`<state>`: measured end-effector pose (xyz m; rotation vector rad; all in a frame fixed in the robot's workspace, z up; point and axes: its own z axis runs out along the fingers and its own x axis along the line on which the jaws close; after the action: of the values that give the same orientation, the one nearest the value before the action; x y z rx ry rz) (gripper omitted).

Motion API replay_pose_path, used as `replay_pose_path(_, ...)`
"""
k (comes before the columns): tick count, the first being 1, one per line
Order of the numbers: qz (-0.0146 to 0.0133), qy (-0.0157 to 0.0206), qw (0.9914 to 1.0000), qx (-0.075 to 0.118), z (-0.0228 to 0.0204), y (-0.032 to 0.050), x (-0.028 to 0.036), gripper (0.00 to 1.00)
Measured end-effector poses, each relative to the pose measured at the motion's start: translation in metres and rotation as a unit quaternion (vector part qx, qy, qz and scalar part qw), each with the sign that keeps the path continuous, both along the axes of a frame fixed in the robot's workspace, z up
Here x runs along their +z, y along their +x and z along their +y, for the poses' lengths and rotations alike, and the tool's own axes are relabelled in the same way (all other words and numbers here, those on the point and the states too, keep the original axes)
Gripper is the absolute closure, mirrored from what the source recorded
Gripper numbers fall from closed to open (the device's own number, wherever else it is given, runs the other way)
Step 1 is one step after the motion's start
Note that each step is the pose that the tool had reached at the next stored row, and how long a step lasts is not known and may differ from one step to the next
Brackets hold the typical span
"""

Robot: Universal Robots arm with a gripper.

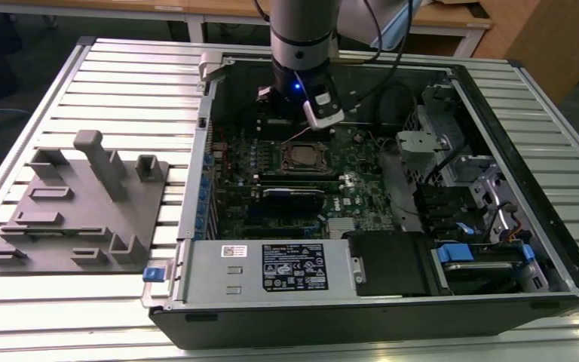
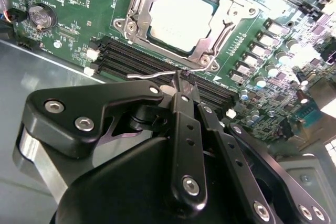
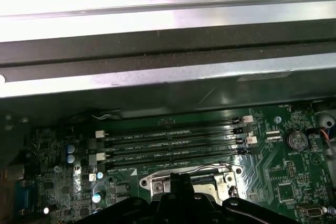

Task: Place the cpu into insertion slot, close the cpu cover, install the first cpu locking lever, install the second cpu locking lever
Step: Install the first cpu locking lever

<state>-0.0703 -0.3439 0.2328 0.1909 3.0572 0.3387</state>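
In the second wrist view the cpu (image 2: 181,17), a silver-grey square, lies in the insertion slot (image 1: 307,158) on the green board. The cpu cover (image 2: 211,43) is folded flat down around it. A thin wire locking lever (image 2: 149,76) sticks up and out from the socket's corner, and its end meets the tips of my gripper (image 2: 180,75). The black fingers (image 2: 185,129) converge there, shut on the lever. From the exterior view my gripper (image 1: 289,118) hangs inside the open computer case, just behind the socket. In the first wrist view the gripper (image 3: 181,184) covers part of the socket frame (image 3: 157,184).
Black memory slots (image 3: 173,142) lie beside the socket, with a coin battery (image 2: 41,17) further along the board. A silver box with a white label (image 1: 269,268) fills the case's front, and drive bays with blue tabs (image 1: 454,253) stand at the exterior view's right. A grey fixture (image 1: 78,204) rests on the slatted table (image 1: 28,317).
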Motion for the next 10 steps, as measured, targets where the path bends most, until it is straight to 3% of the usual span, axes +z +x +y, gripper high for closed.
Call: replay_pose_path(10, 0.0001, -0.0001, 0.99928, -0.038, 0.0011, 0.0013, -0.0034, 0.89)
